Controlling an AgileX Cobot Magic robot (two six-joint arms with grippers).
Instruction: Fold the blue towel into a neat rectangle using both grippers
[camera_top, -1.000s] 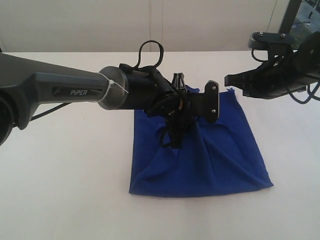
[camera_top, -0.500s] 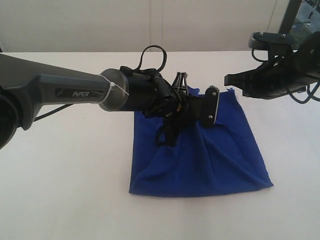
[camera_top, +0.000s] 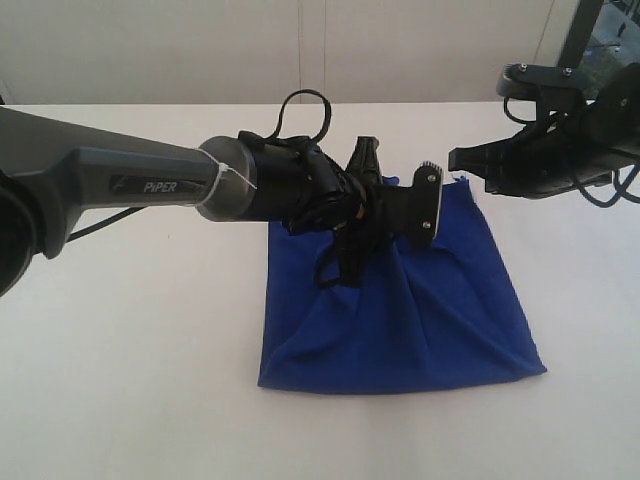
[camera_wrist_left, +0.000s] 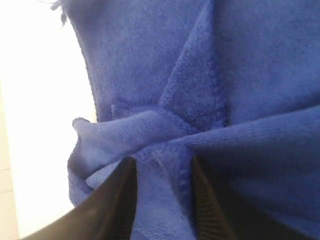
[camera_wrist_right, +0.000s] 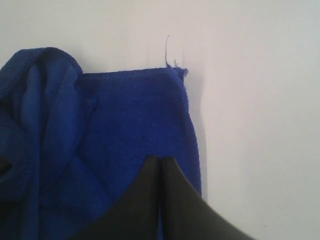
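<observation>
The blue towel (camera_top: 400, 310) lies rumpled and roughly square on the white table (camera_top: 130, 350). My left gripper (camera_top: 396, 187), on the grey tube marked "PiPER", reaches across to the towel's far edge. In the left wrist view the left gripper (camera_wrist_left: 162, 167) is open, its dark fingers (camera_wrist_left: 117, 200) standing apart over a bunched fold of the towel (camera_wrist_left: 240, 75). My right gripper (camera_top: 456, 160) hovers at the towel's far right corner. In the right wrist view the right gripper (camera_wrist_right: 161, 161) is shut with nothing held, above the towel (camera_wrist_right: 135, 115) near its frayed corner.
Black cables (camera_top: 345, 250) hang from the left wrist over the towel. A pale wall (camera_top: 300, 50) runs behind the table. A dark frame (camera_top: 585, 30) stands at the back right. Bare table (camera_top: 130, 400) surrounds the towel.
The left gripper has turned slightly at the wrist over the towel's far edge, staying in about the same place. The right arm and the towel have not visibly moved.
</observation>
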